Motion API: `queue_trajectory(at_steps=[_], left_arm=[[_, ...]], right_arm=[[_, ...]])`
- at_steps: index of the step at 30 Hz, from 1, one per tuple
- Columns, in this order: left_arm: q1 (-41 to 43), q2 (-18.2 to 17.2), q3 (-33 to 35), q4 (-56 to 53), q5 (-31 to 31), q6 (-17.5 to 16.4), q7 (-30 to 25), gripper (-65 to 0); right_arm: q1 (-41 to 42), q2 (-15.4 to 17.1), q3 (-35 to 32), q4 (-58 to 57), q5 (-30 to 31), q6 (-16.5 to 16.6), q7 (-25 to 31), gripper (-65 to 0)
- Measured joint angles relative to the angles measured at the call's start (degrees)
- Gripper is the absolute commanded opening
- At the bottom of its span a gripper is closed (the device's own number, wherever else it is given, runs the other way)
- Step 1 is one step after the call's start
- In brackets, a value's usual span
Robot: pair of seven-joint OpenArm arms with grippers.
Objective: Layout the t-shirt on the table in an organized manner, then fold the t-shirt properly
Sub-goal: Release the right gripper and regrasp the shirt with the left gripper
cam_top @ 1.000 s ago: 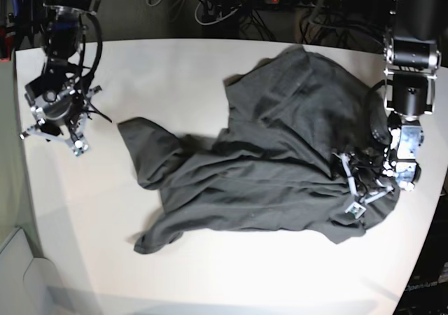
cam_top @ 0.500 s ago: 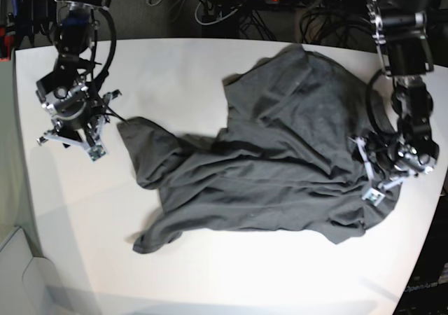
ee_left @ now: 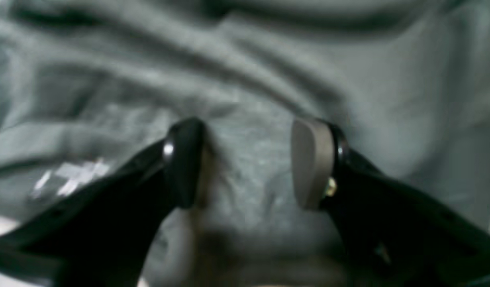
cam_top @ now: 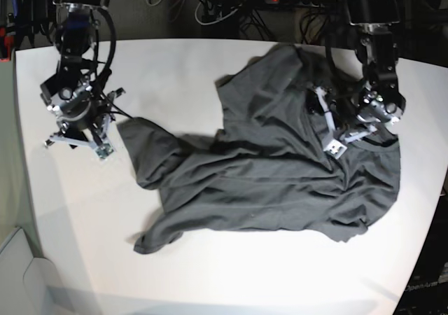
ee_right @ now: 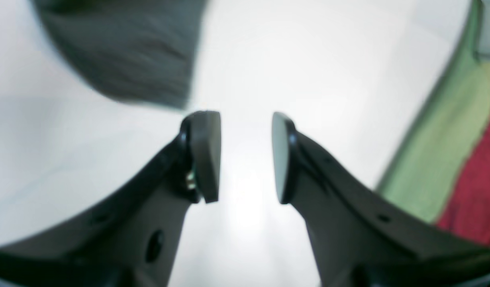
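The crumpled t-shirt (cam_top: pixel 280 168) is spread mid-frame on the table (cam_top: pixel 175 70), with the left gripper (ee_left: pixel 247 163) held spread over it and the right gripper (ee_right: pixel 245 157) spread above bare tabletop at upper left.

The t-shirt (cam_top: pixel 280 168) lies on the table (cam_top: pixel 210 273) (toward its right half in the base view).

Matt grey cloth t-shirt (cam_top: pixel 280 168), smooth white table (cam_top: pixel 182 70).

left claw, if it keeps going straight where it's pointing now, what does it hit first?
Most likely the t-shirt. In the left wrist view, grey cloth fills the space between and beyond the open left claw, with nothing else in line. How far above the cloth it sits is unclear: the image is blurred.
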Motion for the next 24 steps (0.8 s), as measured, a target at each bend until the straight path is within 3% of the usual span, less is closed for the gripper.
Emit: queue_trajectory(at_steps=[4,7,10,13,17,21,24], left_arm=[[0.15,-6.03,-0.02,0.00,8.81,0.00,-1.64,-29.9],[0.63,-10.08,-1.64,-0.66,11.93,0.04,0.52,-29.9],[-1.57,-11.91,-4.09,-1.53,13.60,-0.13,3.45,-29.9],[-6.19,-14.62,-5.31,-1.14,11.89,-0.02,1.05,-29.9],[-8.37,-17.68,-6.19,-0.74,12.61,0.04,3.37,-29.9],[-12.04,-18.01,-6.23,-0.44,12.39,0.00,7.43,-29.9],[-14.32,-15.65,-6.40,3.10,12.79,0.20,10.88,-29.9]], right_arm=[[-0.02,0.02,0.15,0.00,0.11,0.00,-0.02,-42.4],[-0.04,-0.24,-0.09,0.00,0.11,0.00,-0.04,-42.4],[-0.04,-0.59,-0.42,0.00,0.57,0.00,-0.02,-42.4],[-0.24,-1.57,-1.88,-0.02,0.13,0.00,-0.13,-42.4],[-0.31,-1.51,-2.80,0.00,0.52,0.00,-0.07,-42.5],[-0.52,-1.55,-4.28,-0.02,0.04,-0.02,-0.24,-42.5],[-0.68,-1.66,-5.97,-0.02,0.17,0.00,-0.17,-42.5]])
